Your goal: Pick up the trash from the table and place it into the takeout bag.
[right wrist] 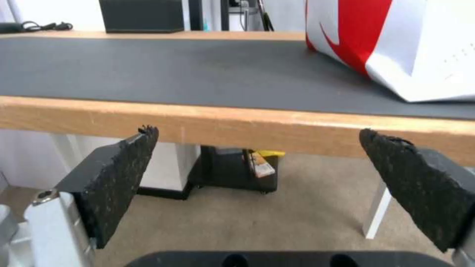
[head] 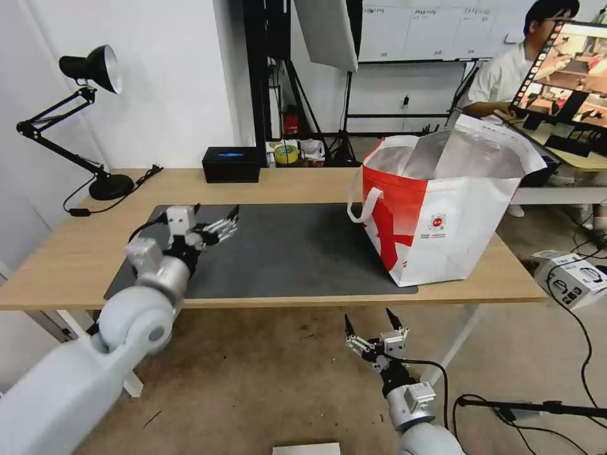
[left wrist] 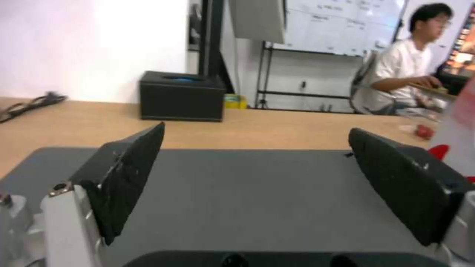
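Foil-lined boxy takeout bag [head: 442,215] at 3 o'clock on the matte grey mat [head: 284,253].
We see left gripper [head: 218,222] and right gripper [head: 373,323] both spread wide, holding nothing.

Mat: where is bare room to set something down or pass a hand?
The mat lies bare between the left gripper, open over its left end, and the bag filling its right end. Bare wood runs behind it, between lamp and black box. The right gripper hangs open below the front edge.

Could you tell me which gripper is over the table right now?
The left gripper, open over the mat; the right gripper hangs open below the table's front edge.
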Tool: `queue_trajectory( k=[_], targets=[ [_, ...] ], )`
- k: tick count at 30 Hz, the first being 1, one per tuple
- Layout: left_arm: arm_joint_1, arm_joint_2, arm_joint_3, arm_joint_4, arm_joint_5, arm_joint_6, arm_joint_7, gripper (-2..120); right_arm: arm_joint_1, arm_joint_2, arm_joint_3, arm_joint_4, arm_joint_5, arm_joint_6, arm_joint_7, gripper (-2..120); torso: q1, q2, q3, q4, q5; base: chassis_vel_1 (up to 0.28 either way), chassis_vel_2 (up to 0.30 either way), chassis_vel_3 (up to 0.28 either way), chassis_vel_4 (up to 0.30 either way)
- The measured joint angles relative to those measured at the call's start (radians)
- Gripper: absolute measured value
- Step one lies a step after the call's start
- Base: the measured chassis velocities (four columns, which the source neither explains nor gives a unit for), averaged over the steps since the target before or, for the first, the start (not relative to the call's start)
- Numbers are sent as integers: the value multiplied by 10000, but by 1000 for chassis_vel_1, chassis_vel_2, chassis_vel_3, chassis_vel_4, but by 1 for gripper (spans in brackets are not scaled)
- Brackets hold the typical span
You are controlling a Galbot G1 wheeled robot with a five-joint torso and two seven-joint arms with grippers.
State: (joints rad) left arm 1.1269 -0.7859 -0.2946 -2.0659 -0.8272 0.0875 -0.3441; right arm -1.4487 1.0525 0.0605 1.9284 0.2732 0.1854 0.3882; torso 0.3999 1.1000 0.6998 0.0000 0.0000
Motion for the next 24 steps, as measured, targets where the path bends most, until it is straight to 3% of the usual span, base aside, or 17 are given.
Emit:
queue_trajectory(
  k=[7,15,24],
  targets=[
    [2516,-1082,-1640,-177,1236,-646,356,100,-116,-114,90,129,9,99,-11,100,0,0,0,1,-1,0,0,0,0],
    [3959,-2098,-2242,-235,2258,-1253,625,100,-15,-219,24,228,-19,122,-15,100,0,0,1,0,0,0,0,0,0],
    [4919,-2981,-2698,-100,2706,-1717,975,100,-7,-175,14,236,-90,194,62,100,0,0,1,0,1,0,0,0,0]
  ],
)
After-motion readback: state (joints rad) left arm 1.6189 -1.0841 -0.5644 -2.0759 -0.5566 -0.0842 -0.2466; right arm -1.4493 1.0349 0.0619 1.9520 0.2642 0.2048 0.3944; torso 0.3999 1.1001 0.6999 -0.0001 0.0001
